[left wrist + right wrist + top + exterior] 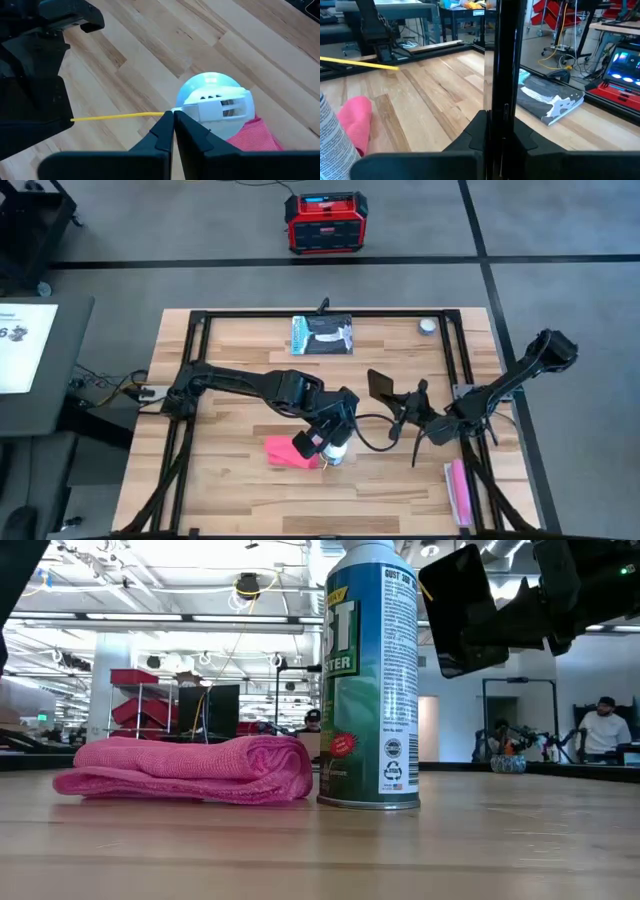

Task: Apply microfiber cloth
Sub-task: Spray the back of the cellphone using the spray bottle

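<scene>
Spray can [371, 675] touches microfiber cloth [190, 769] edge.

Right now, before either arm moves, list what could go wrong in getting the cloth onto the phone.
1. The left tool, shut, hangs right over the tall spray can, which stands against the folded microfiber cloth. Reaching for the cloth could tip the can.
2. The right tool holds the phone by a narrow grip above the table. Wiping pressure might twist or drop it.
3. The can's yellow straw could snag.
</scene>
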{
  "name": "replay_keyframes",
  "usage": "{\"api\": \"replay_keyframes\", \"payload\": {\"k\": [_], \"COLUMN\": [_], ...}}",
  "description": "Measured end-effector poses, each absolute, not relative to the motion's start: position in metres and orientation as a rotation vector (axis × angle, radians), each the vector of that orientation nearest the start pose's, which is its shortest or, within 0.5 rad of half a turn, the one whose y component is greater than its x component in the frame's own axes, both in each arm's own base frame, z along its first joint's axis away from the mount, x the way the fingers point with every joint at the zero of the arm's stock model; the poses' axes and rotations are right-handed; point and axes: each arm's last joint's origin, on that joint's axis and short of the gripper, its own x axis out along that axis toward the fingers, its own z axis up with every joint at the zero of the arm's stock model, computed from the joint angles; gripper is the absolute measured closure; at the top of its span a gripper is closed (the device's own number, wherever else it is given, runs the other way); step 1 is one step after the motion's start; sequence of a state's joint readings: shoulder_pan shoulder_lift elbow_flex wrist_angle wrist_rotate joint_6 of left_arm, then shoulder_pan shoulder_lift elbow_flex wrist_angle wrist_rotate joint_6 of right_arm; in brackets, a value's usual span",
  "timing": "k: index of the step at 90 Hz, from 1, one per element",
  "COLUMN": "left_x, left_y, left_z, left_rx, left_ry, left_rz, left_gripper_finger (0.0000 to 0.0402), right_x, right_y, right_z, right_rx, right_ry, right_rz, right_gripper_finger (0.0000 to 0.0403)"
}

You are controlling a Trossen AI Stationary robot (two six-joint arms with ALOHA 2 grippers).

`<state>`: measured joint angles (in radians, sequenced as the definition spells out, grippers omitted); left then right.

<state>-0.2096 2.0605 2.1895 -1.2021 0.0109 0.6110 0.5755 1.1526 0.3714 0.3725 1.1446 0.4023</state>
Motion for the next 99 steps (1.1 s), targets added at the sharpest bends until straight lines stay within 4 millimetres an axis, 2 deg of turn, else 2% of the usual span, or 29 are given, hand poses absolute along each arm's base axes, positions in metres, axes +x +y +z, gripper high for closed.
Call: {"api": "replay_keyframes", "payload": {"k": [69,80,91,99], "left_x": [0.416,0.421,0.426,0.425], "left_y": [-0.088,-0.086,-0.086,-0.086], "left_z": [0.341,0.331,0.31,0.316], "left_rx": [0.625,0.611,0.627,0.631], "left_ry": [0.995,1.035,1.123,1.092], "left_rz": [-0.52,-0.522,-0.548,-0.542], "left_gripper_finger": [0.0402,0.0402,0.0402,0.0402], "right_x": [0.191,0.191,0.191,0.191], "right_y": [0.088,0.088,0.088,0.088], "right_z": [0.176,0.176,0.176,0.176], "right_rx": [0.089,0.091,0.091,0.089], "right_ry": [0.182,0.183,0.182,0.184], "right_rz": [-0.559,-0.556,-0.556,-0.556], "right_gripper_finger": [0.0387,0.0387,0.0387,0.0387]}}
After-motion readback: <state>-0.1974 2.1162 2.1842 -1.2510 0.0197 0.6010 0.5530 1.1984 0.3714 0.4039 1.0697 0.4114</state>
